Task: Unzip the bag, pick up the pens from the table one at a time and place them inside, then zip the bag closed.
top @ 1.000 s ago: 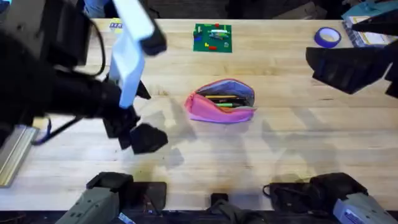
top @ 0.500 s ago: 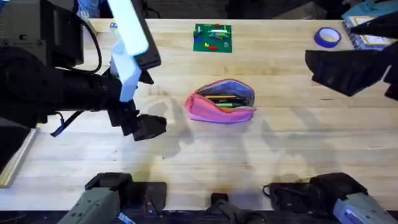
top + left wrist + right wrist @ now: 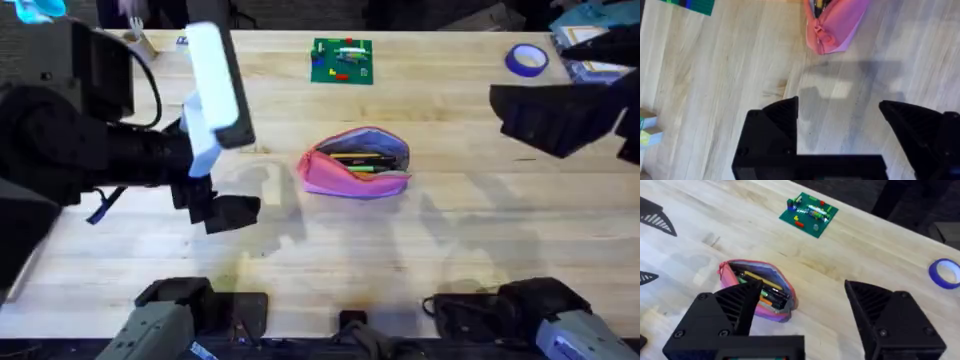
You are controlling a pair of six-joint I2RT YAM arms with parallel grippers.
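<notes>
Fingers wide apart on both arms, nothing held in either. Big wooden table (image 3: 420, 250) under it all, pale planks with grain lines. Left arm big and dark over the table's left side, its gripper (image 3: 228, 212) low and well left of the bag, black fingers (image 3: 782, 117) spread over bare wood in the left wrist view. Right gripper (image 3: 800, 312) up high near the right edge, black fingers (image 3: 880, 307) spread, bag seen between them and far below. Pink bag (image 3: 355, 162) lying in the middle of the table, zipper open, mouth gaping. Pink bag end (image 3: 835, 25) also seen past the left fingers. Pens (image 3: 358, 160) inside the bag, lying side by side, some dark, some orange or yellow, one green bit too. Pens (image 3: 767, 292) also peeking out of the open mouth in the right wrist view. Green flat plate with small bricks (image 3: 342, 60) at the far side of the table. Blue tape roll (image 3: 526, 59) near the far right corner.
</notes>
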